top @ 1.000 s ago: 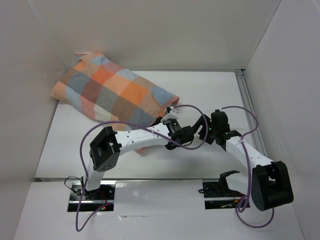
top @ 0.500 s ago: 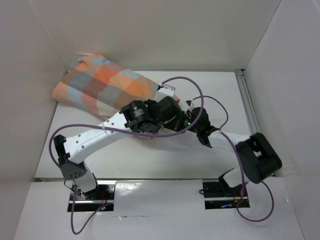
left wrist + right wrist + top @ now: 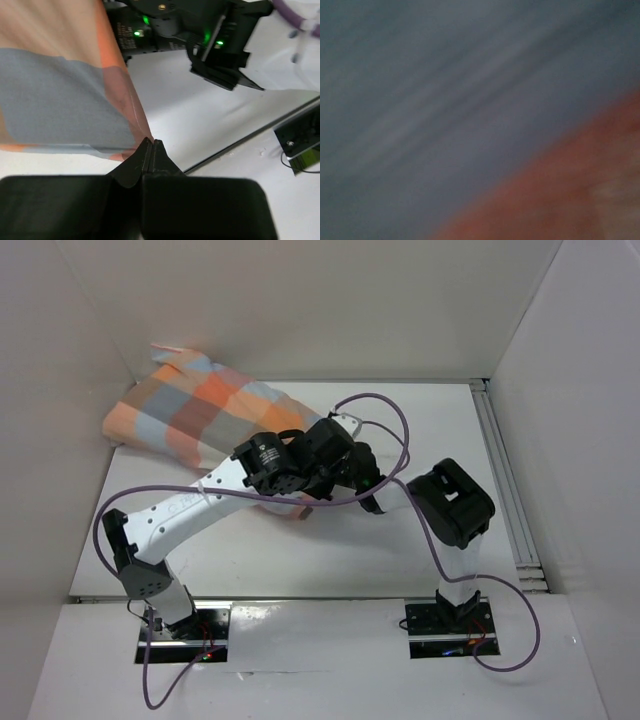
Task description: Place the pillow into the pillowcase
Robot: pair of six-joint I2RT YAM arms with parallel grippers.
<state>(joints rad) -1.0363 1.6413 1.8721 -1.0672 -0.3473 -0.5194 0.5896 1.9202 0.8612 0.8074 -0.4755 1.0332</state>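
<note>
Pillowcase (image 3: 215,420) lies at the far left of the table (image 3: 430,440), far end bunched into the corner btwn the walls (image 3: 90,360), and looks plump and full along most of its length. No plain white of the pillow shows in any view, so the pillow is prob. inside already. That is judged from the bulge, not seen. The near-right end of the case, where the opening would be, is hidden in the top view under both arms, w/ only a bit of orange cloth showing below them. Whether that mouth sits over the pillow or gapes can't be told. Left end effector (image 3: 151,144) has its fingers pressed tight together, tips right at the orange hem corner of the case. A fold of cloth may be nipped btwn them, but the wrist view doesn't settle it. Right arm (image 3: 455,505) folds back and reaches left under the left arm (image 3: 200,505). The right end effector's fingers aren't seen anywhere; its wrist view is filled w/ blurred grey and orange cloth pressed close. It is closed, on what can't be told. Judged: insertion mostly done. What's left is prob. tugging the hem over the last corner, letting go and getting both arms clear.
</note>
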